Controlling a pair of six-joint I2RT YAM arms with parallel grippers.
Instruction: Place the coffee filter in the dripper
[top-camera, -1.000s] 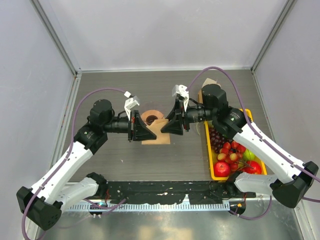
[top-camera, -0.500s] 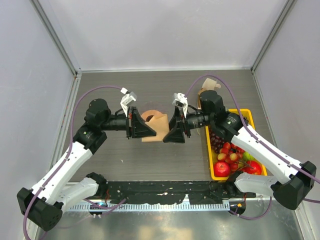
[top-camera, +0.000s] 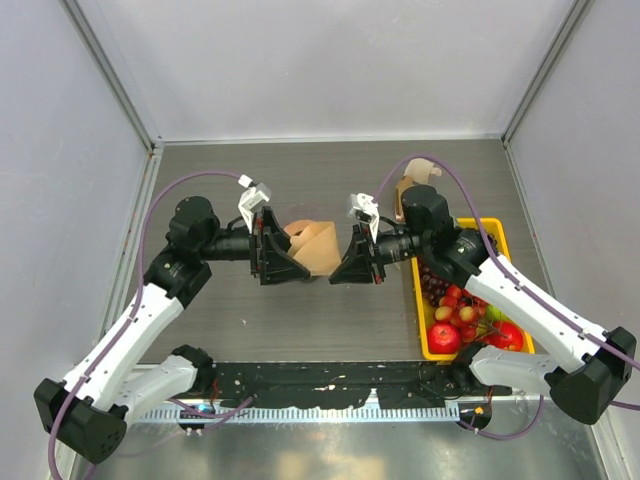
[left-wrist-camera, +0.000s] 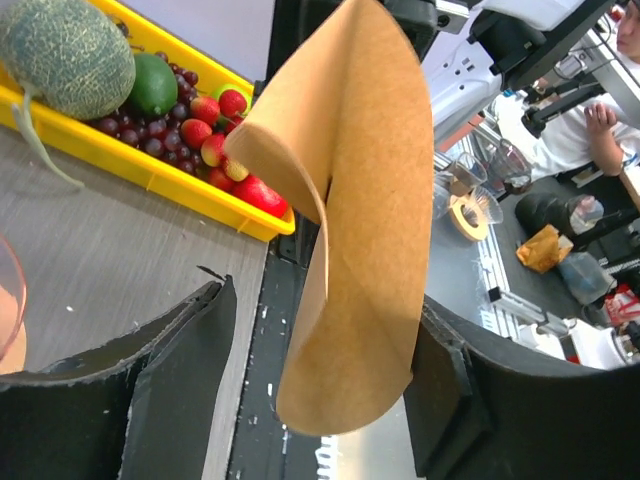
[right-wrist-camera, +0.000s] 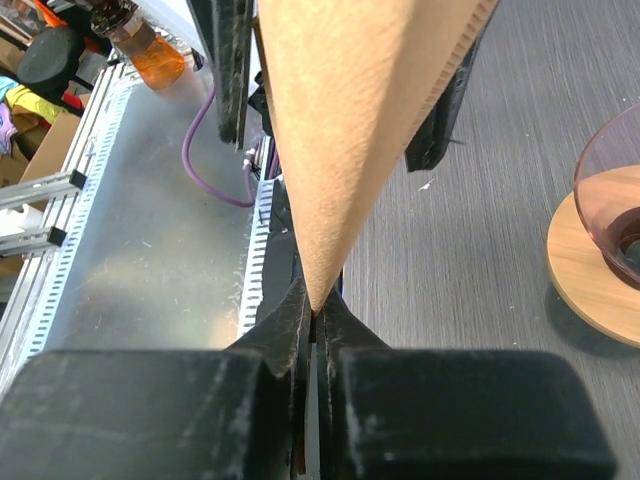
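Filter (right-wrist-camera: 370, 120) is pinched at its pointed tip by the right end effector (right-wrist-camera: 313, 312), whose jaws are closed flat on the paper; nothing else is gripped there; from that tip the cone widens away toward the left end effector (left-wrist-camera: 320, 310), so its long axis is laid nearly level, along the line between the two, and it is carried clear of the bench (top-camera: 240, 320); the wide, curled mouth is found between the left fingers (left-wrist-camera: 170, 380), which are spread well apart and clamp nothing; whether the paper brushes one of them cannot be told; the dripper (right-wrist-camera: 595, 275) is stood on the bench below and just to the far side of the filter, mouth upward, and is largely hidden under the paper when seen from above; the coming move is judged to turn on this mismatch: the tip is aimed sideways while the dripper opens upward, so the tip would have to be swung down and brought over the dripper's mouth; both end effectors are about equally near the dripper, but only the right has hold, so the lowering is best expected from it.
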